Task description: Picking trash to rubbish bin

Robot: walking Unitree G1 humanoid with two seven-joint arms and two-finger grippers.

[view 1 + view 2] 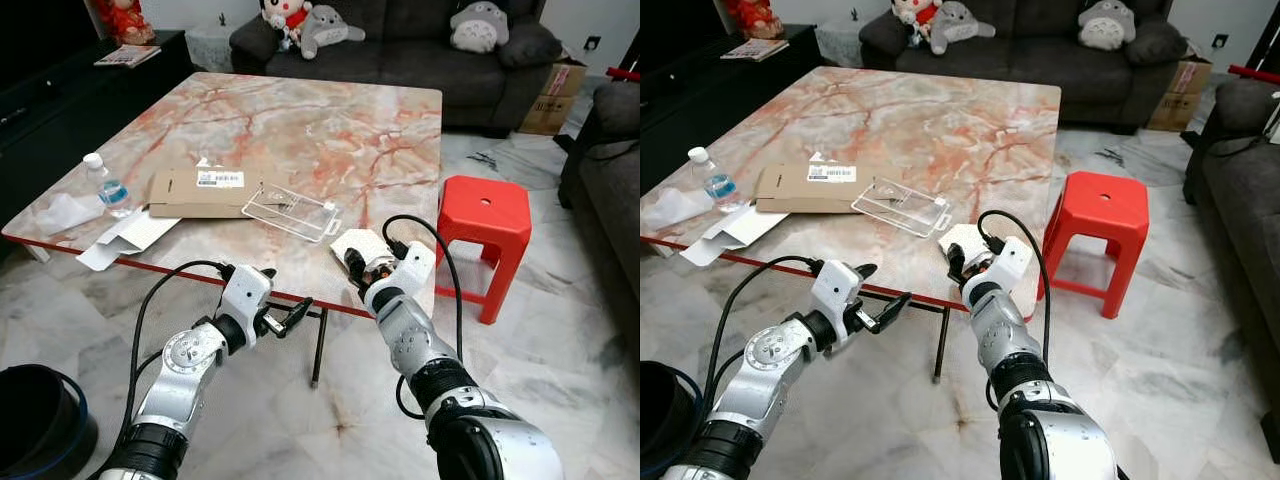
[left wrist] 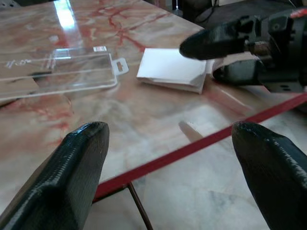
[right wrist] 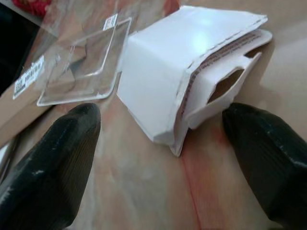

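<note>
A folded white cardboard pack (image 3: 192,67) lies near the front edge of the marble table (image 1: 300,110). My right gripper (image 1: 366,262) is open just in front of it, one finger to each side, and nothing is held. The left gripper (image 1: 285,292) hovers open in front of the table edge, left of the pack, pointing toward it. Further left on the table lie a clear plastic blister tray (image 1: 290,210), a flat brown carton (image 1: 200,190), a water bottle (image 1: 108,188), a white card piece (image 1: 125,240) and a crumpled white wrapper (image 1: 65,212). A black bin (image 1: 40,420) stands on the floor at lower left.
A red plastic stool (image 1: 485,215) stands right of the table. A dark sofa (image 1: 420,50) with soft toys runs along the back, and an armchair is at far right. A black table leg (image 1: 318,345) drops below the front edge between my arms.
</note>
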